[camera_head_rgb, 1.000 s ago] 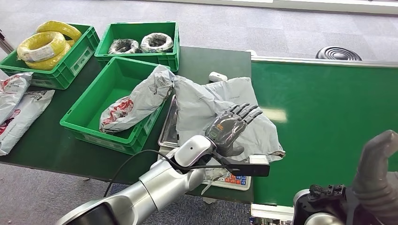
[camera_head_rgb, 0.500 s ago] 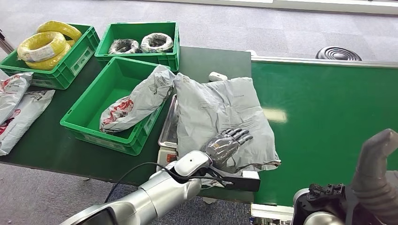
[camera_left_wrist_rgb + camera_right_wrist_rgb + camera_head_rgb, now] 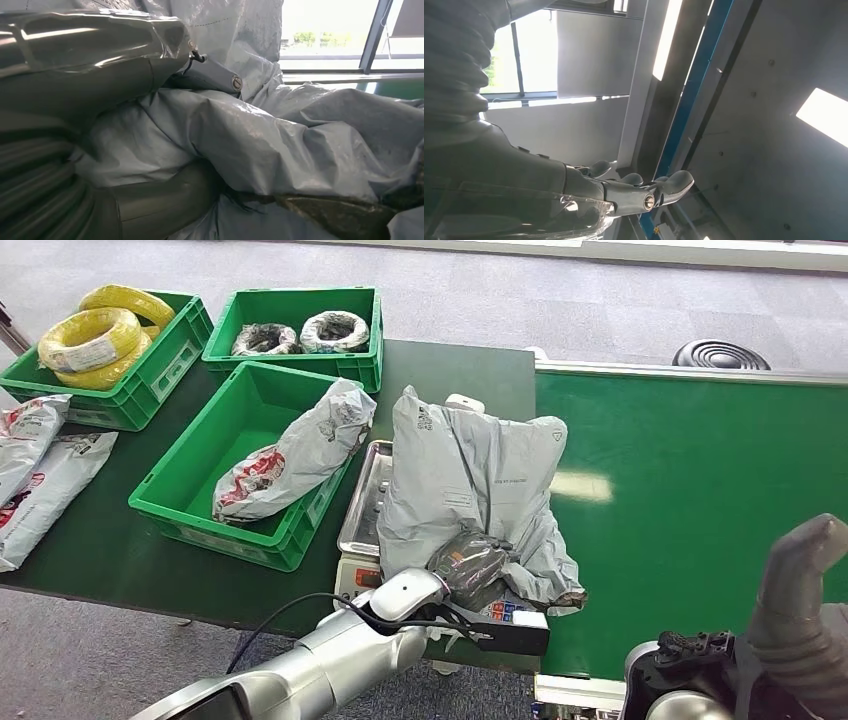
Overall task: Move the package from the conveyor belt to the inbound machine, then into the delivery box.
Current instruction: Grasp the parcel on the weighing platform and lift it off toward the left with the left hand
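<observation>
A large grey plastic package (image 3: pixel 470 475) lies on the steel tray of the inbound machine (image 3: pixel 360 510), a small scale between the green crate and the conveyor belt (image 3: pixel 690 490). Its near end is bunched up, and my left hand (image 3: pixel 468 565) grips that crumpled end with its fingers curled in. In the left wrist view the grey film (image 3: pixel 280 150) is wrapped tight against the hand (image 3: pixel 90 60). My right hand (image 3: pixel 800 600) is raised at the lower right beside the belt, with its fingers (image 3: pixel 624 192) apart and nothing in them.
The nearest green crate (image 3: pixel 175 502) holds a grey-and-red package (image 3: pixel 295 455) that leans over its right wall. Two crates behind hold yellow cable coils (image 3: pixel 90 335) and dark coils (image 3: pixel 300 335). More packages (image 3: pixel 40 470) lie at the table's left edge.
My left hand, which lay flat with fingers spread on the package, has drawn back and closed on its near end. The package has bunched up and now stands steeper on the scale.
</observation>
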